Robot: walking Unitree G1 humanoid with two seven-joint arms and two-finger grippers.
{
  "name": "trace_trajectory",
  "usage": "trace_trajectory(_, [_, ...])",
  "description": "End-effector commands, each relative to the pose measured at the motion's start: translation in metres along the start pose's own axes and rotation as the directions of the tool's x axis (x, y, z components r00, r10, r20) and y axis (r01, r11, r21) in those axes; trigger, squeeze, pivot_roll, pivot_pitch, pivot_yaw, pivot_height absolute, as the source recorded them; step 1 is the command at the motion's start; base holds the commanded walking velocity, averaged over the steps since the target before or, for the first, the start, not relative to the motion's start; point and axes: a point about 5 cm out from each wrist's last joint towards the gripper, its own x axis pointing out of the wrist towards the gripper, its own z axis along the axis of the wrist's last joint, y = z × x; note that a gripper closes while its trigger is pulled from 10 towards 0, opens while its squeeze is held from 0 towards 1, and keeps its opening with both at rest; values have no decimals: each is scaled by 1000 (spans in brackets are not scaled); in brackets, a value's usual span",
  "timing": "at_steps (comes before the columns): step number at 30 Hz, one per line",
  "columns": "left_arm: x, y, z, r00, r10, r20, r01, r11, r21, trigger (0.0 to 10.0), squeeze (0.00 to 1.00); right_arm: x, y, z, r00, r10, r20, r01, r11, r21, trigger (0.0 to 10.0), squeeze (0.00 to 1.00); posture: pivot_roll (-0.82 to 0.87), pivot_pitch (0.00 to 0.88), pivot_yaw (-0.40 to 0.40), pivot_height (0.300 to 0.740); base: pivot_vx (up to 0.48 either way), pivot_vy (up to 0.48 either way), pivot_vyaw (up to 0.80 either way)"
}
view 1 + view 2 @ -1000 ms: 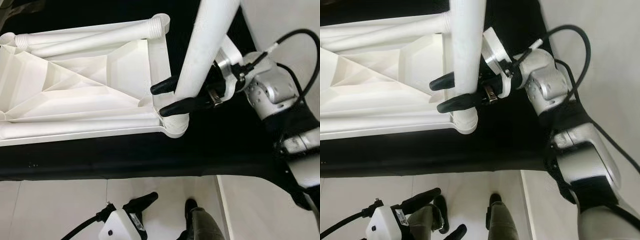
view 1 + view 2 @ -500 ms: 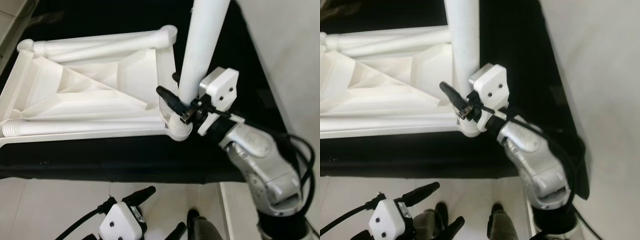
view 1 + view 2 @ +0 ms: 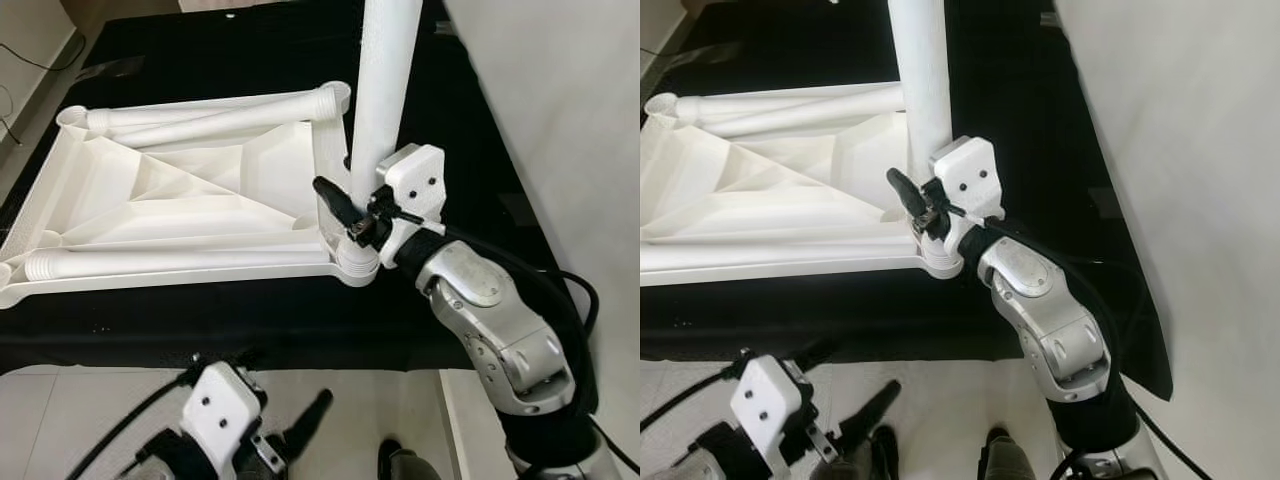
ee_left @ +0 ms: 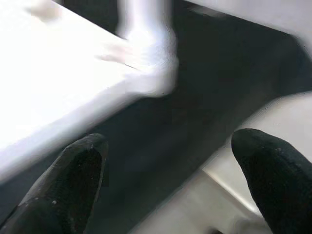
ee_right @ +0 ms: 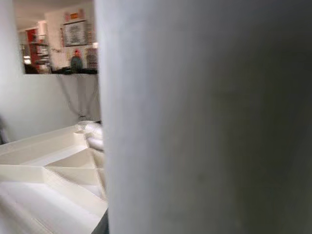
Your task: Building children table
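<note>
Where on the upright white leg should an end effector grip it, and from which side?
Grip the leg low on its round shaft, just above the corner socket, coming from the robot's right, away from the tabletop. The right end effector already clasps it there; the shaft is smooth, upright and free on that side.

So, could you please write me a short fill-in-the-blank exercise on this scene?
1. The right gripper is shut on an upright white ____.
2. The tabletop lies upside down on a ____ cloth.
3. The left gripper, in front of the table, is ____.

Missing words: leg; black; open
</note>
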Motion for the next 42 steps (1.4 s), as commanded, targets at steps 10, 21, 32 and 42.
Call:
trace_trajectory(10, [35, 61, 77, 955, 29, 296, -55, 995, 79, 10000, 0, 4, 6, -48, 965, -51, -257, 55, 998, 8, 10000, 0, 61, 209, 42, 740, 0, 0, 0])
trace_trajectory(21, [80, 76, 182, 793, -253, 554, 189, 967, 172, 10000, 0, 11, 12, -48, 968, -50, -245, 64, 997, 47, 10000, 0, 58, 208, 60, 740, 0, 0, 0])
trace_trajectory(32, [117, 97, 217, 789, -266, 554, 204, 964, 172, 10000, 0, 11, 17, -46, 968, -56, -246, 75, 995, 70, 10000, 0, 47, 216, 81, 740, 0, 0, 0])
trace_trajectory(42, [162, 112, 200, 858, -283, 430, 339, 939, -58, 5686, 0, 11, 19, -43, 969, -61, -241, 84, 993, 87, 10000, 0, 42, 214, 89, 740, 0, 0, 0])
